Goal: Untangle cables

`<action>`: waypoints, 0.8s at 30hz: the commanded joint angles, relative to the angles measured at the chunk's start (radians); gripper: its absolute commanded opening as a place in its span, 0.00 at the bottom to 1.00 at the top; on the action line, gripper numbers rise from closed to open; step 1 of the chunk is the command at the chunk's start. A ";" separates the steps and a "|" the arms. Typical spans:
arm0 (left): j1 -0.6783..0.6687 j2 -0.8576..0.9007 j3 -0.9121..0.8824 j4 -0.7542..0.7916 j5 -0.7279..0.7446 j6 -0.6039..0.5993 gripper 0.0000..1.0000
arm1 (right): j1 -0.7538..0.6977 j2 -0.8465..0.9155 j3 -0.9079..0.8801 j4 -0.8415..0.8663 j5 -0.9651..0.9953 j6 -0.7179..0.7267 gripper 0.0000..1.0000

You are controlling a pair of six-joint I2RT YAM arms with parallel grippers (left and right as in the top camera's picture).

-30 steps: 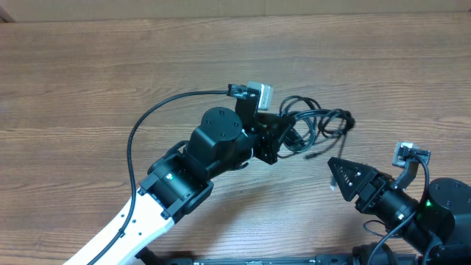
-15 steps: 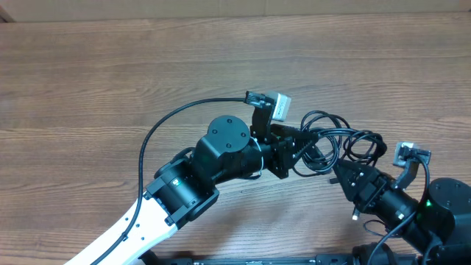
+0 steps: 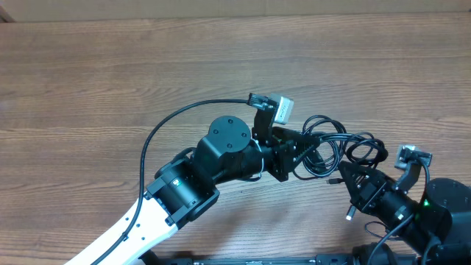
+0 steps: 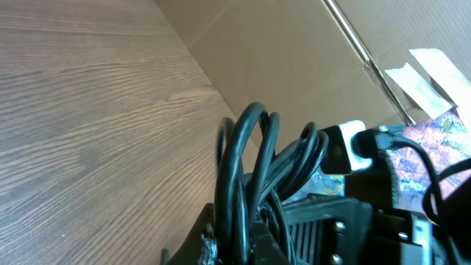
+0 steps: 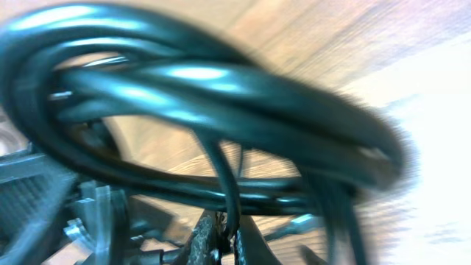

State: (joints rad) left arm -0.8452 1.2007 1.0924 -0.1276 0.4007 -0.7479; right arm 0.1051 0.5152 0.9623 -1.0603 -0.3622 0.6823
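Now pressing the right gripper (image 3: 346, 179) jaws together on seemingly one strand of the cables (image 3: 331, 143), bunched in the left gripper (image 3: 291, 151) jaws' pinch over the near-right tabletop (image 3: 110, 73), setting up a separating pull.

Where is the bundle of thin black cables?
Overhead, right of centre: the bundle of thin black cables lies between the grippers, left gripper clamped on its left side, right gripper closed on a strand at its lower right.

Overhead light is even and warm, with soft shadows. The right wrist view blurs badly, and the cables (image 5: 221, 88) smear with glare.
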 commanded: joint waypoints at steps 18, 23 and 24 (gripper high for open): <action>-0.006 -0.004 0.005 -0.090 -0.067 0.330 0.04 | -0.002 -0.007 0.012 -0.083 0.106 -0.295 1.00; 0.008 -0.012 0.005 -0.178 -0.034 0.462 0.04 | -0.002 -0.007 0.012 -0.096 0.137 -0.324 0.99; 0.016 -0.016 0.005 -0.192 -0.034 0.465 0.04 | -0.002 -0.007 0.012 -0.099 0.137 -0.339 0.99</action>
State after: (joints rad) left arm -0.8444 1.2007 1.0916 -0.2874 0.3412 -0.3790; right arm 0.1051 0.5152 0.9623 -1.1549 -0.2348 0.4007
